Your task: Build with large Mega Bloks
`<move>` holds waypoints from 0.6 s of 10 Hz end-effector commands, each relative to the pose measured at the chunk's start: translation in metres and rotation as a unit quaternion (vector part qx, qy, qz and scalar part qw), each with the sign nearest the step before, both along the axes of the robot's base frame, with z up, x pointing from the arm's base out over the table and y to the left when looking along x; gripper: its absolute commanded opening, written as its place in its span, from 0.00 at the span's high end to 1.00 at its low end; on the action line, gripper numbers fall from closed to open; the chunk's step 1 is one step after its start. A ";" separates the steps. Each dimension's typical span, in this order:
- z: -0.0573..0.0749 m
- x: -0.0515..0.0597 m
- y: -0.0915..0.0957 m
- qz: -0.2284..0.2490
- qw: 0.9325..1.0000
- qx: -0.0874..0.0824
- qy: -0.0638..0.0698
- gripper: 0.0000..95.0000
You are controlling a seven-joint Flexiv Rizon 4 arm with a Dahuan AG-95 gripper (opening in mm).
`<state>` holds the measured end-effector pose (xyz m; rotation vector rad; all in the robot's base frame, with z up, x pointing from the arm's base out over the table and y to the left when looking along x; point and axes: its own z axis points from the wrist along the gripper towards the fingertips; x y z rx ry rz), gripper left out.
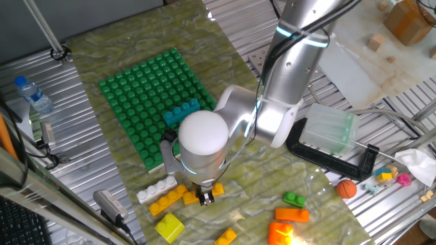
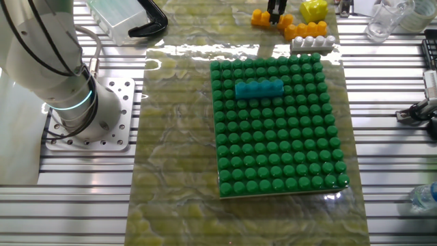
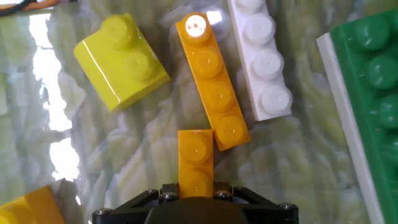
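Note:
My gripper (image 3: 196, 188) is down at the table's front and shut on a four-stud orange brick (image 3: 195, 155) that rests on the mat. The brick's far corner touches a yellow-orange four-stud bar (image 3: 212, 84). A white four-stud bar (image 3: 261, 62) lies to the right of that bar, and a chunky yellow block (image 3: 121, 59) lies to the left. On the green studded baseplate (image 2: 280, 137) sits a cyan bar (image 2: 259, 89) near the edge closest to the loose bricks. In one fixed view the gripper (image 1: 205, 197) hangs under the arm's white wrist.
A green brick (image 1: 294, 199) and orange bricks (image 1: 291, 215) lie loose at the front right. A clear box on a black clamp (image 1: 327, 129) sits to the right of the arm. A water bottle (image 1: 33, 95) lies off the mat at the left.

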<state>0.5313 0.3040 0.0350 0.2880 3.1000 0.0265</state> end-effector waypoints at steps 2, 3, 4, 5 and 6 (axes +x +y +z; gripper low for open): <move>0.085 -0.006 -0.031 0.020 1.000 0.000 0.002 1.00; 0.098 -0.008 -0.043 0.025 1.000 -0.001 0.002 1.00; 0.109 -0.010 -0.054 0.032 0.999 -0.001 0.002 1.00; 0.127 -0.016 -0.074 0.044 0.999 -0.004 0.001 1.00; 0.140 -0.022 -0.092 0.051 0.999 -0.010 0.001 1.00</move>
